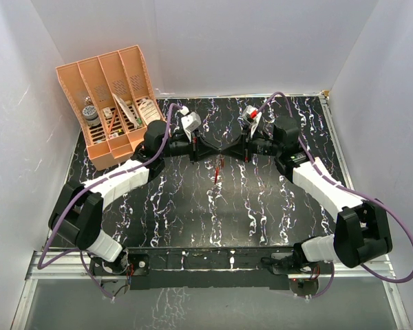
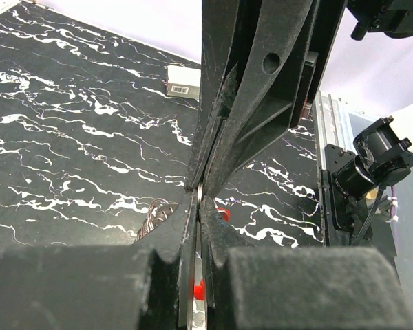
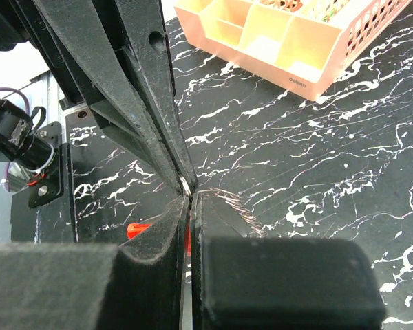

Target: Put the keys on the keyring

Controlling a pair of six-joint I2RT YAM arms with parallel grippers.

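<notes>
My left gripper (image 1: 213, 148) and right gripper (image 1: 227, 148) meet tip to tip above the middle of the table, both shut. A thin metal ring (image 2: 202, 189) is pinched where the tips meet; it also shows in the right wrist view (image 3: 184, 184). The red-and-white keyring (image 1: 219, 169) hangs just below the tips. In the left wrist view my shut gripper (image 2: 199, 206) has a silvery strip and a red bit (image 2: 199, 289) in its gap, and a small red piece (image 2: 224, 213) beside the tip. In the right wrist view my gripper (image 3: 191, 199) shows the same, with a red piece (image 3: 139, 229) to its left. I cannot tell the key from the keyring's red rim.
An orange divided organiser (image 1: 113, 103) with small items stands at the back left and shows in the right wrist view (image 3: 289, 34). A small white box (image 2: 182, 79) lies on the black marbled table (image 1: 193, 213) at the right, by the right arm. White walls enclose the table.
</notes>
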